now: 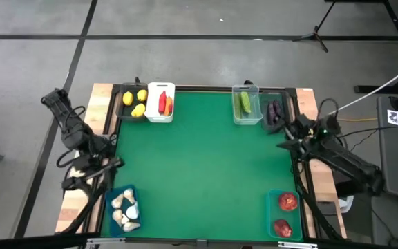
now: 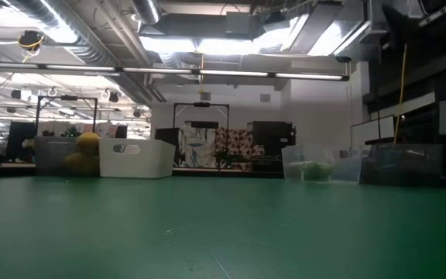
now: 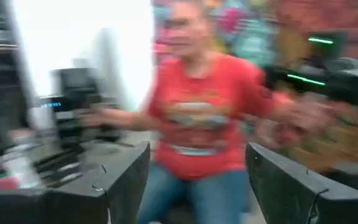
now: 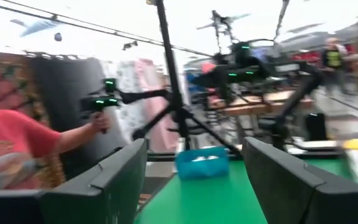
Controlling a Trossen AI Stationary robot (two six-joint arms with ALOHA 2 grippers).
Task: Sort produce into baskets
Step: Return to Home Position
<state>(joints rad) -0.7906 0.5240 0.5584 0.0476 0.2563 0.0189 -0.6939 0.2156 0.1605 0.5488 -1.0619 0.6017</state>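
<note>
Six baskets stand along the green mat's edges. At the far edge are a dark one with yellow lemons (image 1: 134, 102), a white one with red chili and orange carrot (image 1: 161, 103), a clear one with green cucumbers (image 1: 245, 105) and a dark one with purple eggplants (image 1: 273, 111). At the near edge a teal one holds white garlic (image 1: 124, 207) and another teal one holds two round red fruits (image 1: 285, 213). My left gripper (image 1: 112, 164) is open and empty at the mat's left edge. My right gripper (image 1: 284, 143) is open and empty at the right edge.
The mat's middle (image 1: 199, 166) is bare. A person in a red shirt (image 3: 197, 118) stands beyond the table and shows in both wrist views, with a hand holding a device (image 4: 104, 102). A tripod (image 4: 173, 93) stands beyond the table. Cables run past the table's right side.
</note>
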